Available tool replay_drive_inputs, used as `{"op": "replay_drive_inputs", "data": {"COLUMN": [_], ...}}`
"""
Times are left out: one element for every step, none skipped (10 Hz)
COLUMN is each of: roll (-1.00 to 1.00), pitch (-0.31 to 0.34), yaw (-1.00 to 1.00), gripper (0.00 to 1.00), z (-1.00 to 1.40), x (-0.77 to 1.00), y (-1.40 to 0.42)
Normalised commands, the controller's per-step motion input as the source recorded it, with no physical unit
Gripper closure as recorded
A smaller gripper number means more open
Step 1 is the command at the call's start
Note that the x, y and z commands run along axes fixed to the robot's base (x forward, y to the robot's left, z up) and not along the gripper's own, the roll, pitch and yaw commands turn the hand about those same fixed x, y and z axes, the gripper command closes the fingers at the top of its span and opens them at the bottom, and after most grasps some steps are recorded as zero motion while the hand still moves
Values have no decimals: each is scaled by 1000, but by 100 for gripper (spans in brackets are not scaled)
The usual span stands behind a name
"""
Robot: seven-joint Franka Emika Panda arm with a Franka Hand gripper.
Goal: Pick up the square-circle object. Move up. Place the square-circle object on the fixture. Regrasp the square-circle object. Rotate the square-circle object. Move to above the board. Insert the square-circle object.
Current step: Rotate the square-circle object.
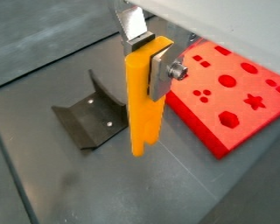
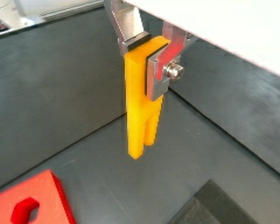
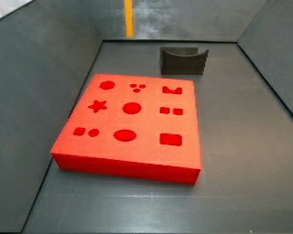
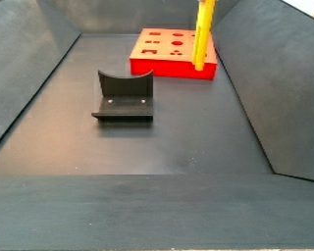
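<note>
Yellow-orange square-circle object (image 1: 143, 96) hangs upright, your tool (image 1: 147, 54) clamped on its top; a wrist view adds fixture (image 1: 87, 115), board (image 1: 230, 94), dark surface (image 1: 60, 184).

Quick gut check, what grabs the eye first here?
The yellow-orange peg hangs upright, clamped at its top end in the tool, clear of the dark floor. Next comes the big red board with shaped holes, then the small dark fixture standing empty.
</note>
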Motion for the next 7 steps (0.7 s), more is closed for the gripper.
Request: {"op": "replay_drive_inputs", "data": {"roll": [-143, -342, -340, -304, -251, -219, -191], "pitch": [8, 7, 1, -31, -62, -80, -83], "yaw": [-374, -193, -152, -107, -76, -66, -62], "gripper": [100, 100, 100, 100, 100, 100, 100], "z": [1, -1000, -1000, -1000, -1000, -1000, -1000], "x": [0, 0, 2, 14, 1, -5, -6], "y": [7, 0, 1, 11, 16, 21, 30]}}
